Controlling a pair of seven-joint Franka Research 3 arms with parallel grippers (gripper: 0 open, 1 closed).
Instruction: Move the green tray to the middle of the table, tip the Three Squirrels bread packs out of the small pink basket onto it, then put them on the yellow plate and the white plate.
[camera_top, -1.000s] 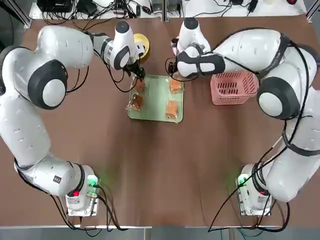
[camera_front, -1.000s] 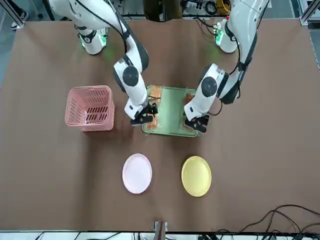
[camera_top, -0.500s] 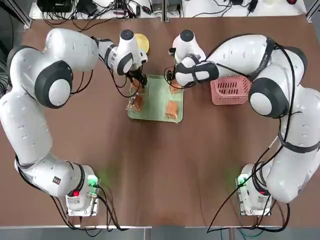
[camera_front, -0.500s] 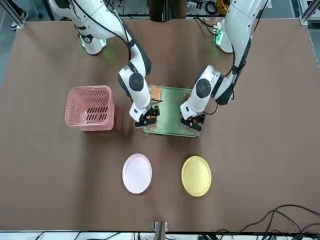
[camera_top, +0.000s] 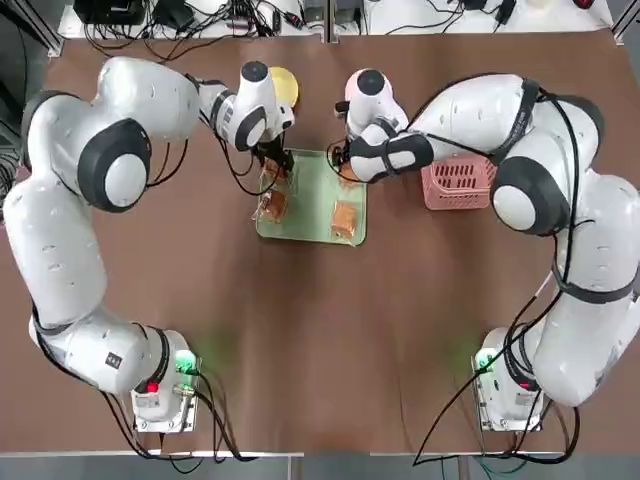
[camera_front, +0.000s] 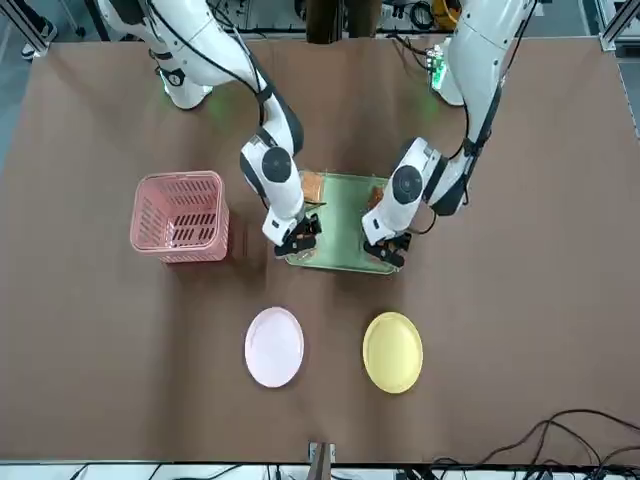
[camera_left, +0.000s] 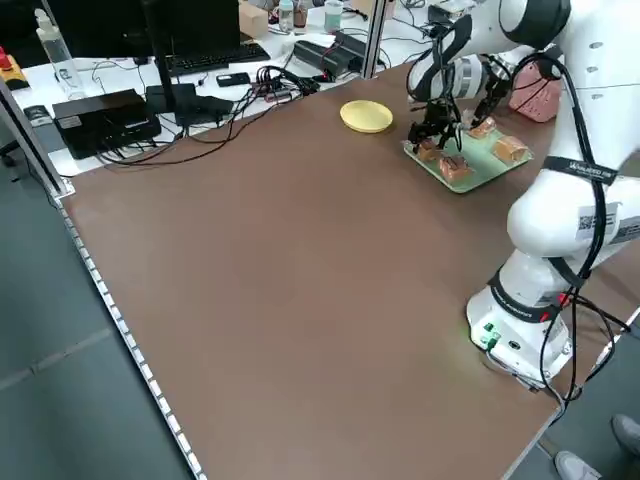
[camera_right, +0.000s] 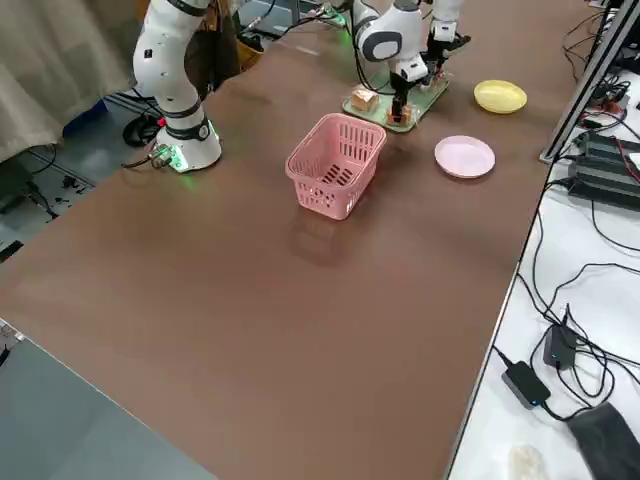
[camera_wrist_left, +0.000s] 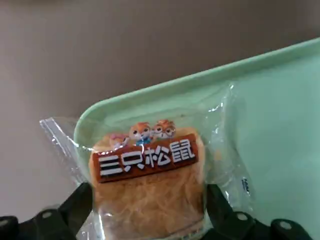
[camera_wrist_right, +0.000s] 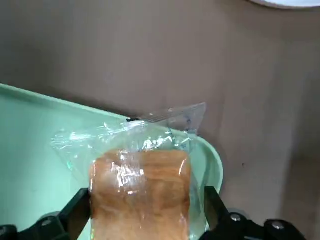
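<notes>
Top view shows you the green tray (camera_top: 320, 222) on the brown table (camera_top: 300, 330), with the bread packs (camera_top: 343, 219) spread near its corners — your pink basket (camera_top: 459, 182) stands upright just beside it, toward the right arm's side.

In the left wrist view, your left gripper (camera_wrist_left: 150, 202) has its jaws wide, one on each side of a wrapped loaf at a tray corner, the printed label facing up. Your right gripper (camera_wrist_right: 147, 205) also has wide jaws, at another corner, with a pack between them, its clear wrapper reaching over the tray's rim. You can't tell from these pictures whether either pair of jaws touches the bread.

From the front view, both grippers are over the tray's edge nearest the plates, well apart from each other. The yellow plate (camera_front: 392, 352) lies on the left arm's side and the white plate (camera_front: 274, 347) on the right arm's side — both bare, flat on the table, and apart from the tray.
</notes>
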